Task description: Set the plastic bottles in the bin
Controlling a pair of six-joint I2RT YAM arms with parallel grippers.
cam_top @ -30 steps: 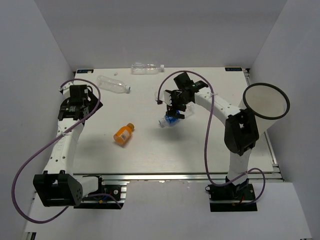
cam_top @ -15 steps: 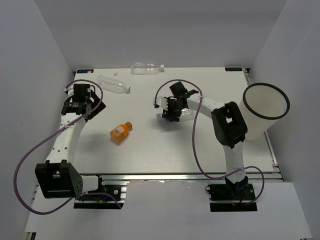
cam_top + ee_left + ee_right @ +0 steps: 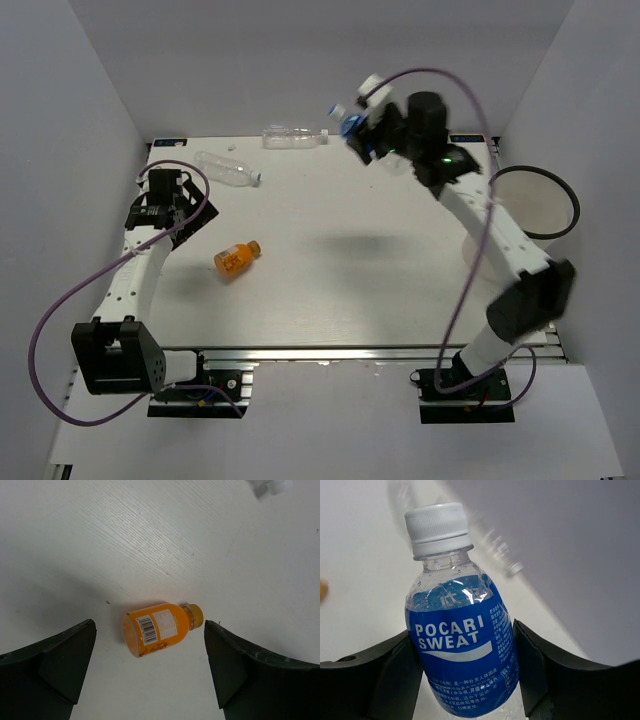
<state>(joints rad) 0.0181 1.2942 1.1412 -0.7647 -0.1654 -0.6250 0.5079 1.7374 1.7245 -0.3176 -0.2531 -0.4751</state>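
Observation:
My right gripper (image 3: 362,135) is raised high over the back of the table, shut on a clear plastic bottle with a blue label and white cap (image 3: 350,125). In the right wrist view both fingers press the sides of this bottle (image 3: 460,645). The stubby orange bottle (image 3: 232,260) lies on its side at mid-left. My left gripper (image 3: 172,205) hovers open above it, and the orange bottle (image 3: 157,629) shows between its fingers on the table below. Two clear unlabelled bottles (image 3: 228,168) (image 3: 295,136) lie near the back edge. The white bin (image 3: 573,210) stands at the right.
White walls close in the table on the left, back and right. The right arm's forearm crosses in front of the bin's left side. A purple cable loops above the right arm and another hangs beside the left arm.
My right gripper closed on the blue-labelled bottle, lifted it off the table and swung it up toward the back. The orange bottle shifted slightly left. The left arm barely moved.

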